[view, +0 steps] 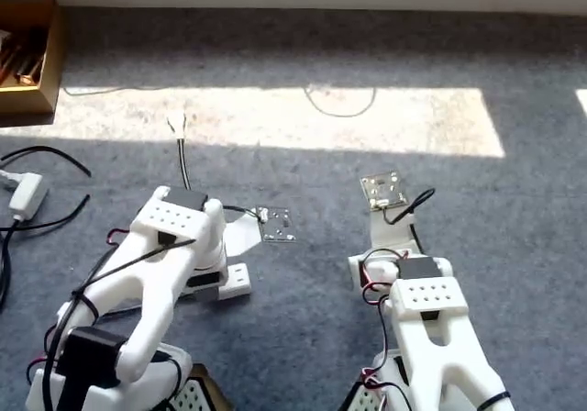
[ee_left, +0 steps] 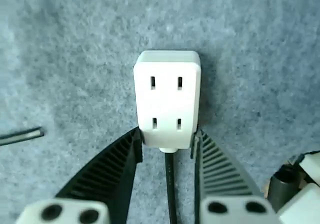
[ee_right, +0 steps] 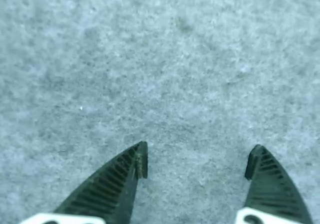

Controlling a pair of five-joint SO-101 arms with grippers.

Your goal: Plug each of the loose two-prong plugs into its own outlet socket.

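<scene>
Lengthwise, outlet socket (ee_left: 167, 96) cord-end toward left gripper (ee_left: 167, 138)

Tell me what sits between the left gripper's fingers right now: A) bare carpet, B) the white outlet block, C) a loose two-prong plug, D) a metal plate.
B: in the left wrist view the cord end of the white outlet block sits between the fingers of the left gripper.
</scene>
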